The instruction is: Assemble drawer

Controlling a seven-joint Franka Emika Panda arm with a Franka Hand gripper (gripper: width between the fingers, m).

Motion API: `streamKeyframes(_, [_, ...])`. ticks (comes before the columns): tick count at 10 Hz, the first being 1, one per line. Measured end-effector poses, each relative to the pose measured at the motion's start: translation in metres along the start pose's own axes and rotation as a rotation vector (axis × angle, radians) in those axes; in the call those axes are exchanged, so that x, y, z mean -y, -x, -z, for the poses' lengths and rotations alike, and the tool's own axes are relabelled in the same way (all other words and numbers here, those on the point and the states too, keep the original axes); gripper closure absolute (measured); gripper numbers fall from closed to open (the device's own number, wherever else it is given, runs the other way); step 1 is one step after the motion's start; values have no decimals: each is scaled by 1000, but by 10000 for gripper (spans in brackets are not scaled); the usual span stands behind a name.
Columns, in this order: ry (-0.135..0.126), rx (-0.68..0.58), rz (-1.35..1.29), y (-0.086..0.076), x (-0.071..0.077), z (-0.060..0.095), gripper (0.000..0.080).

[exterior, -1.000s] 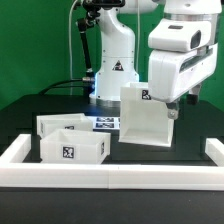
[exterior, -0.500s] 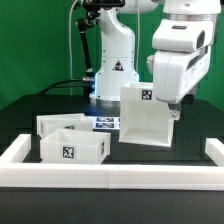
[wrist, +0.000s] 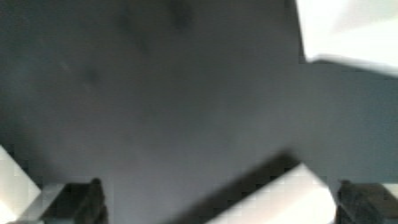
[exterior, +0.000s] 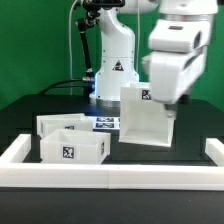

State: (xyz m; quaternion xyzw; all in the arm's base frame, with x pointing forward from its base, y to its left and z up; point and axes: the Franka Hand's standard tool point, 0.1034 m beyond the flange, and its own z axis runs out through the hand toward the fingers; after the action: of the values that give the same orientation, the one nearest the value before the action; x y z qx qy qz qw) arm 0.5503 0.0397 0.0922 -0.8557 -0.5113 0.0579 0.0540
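The drawer's tall white casing (exterior: 145, 115) stands upright on the black table at the exterior view's right, a tag at the middle of its top edge. Two white tray boxes sit to its left, one in front (exterior: 72, 148) and one behind (exterior: 60, 123), both tagged. My gripper (exterior: 170, 104) hangs just beside the casing's right wall, blurred by motion. In the wrist view the gripper (wrist: 217, 205) is open, its dark fingertips (wrist: 71, 200) far apart. Mostly dark table surface shows below the span, and nothing is held.
A long low white border wall (exterior: 110, 177) runs along the table's front and up both sides. The marker board (exterior: 103, 124) lies flat between the trays and the casing. The arm's white base (exterior: 112, 60) stands at the back, with cables to its left.
The hand has shifted a little toward the exterior view's left and is now blurred. The jaws stay wide open. Casing and trays have not moved.
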Motion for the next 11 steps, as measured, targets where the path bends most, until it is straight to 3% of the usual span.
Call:
streamKeyframes(1, [2,12,-83,20,3,1,150])
streamKeyframes(3, [16,25,-153,37,21,10,150])
streamKeyframes(6, [12,25,-232,38,24,9,150])
streamKeyframes(9, [18,23,-493,37,26,10,150])
streamKeyframes(11, [33,15,-788,39,42,18,150])
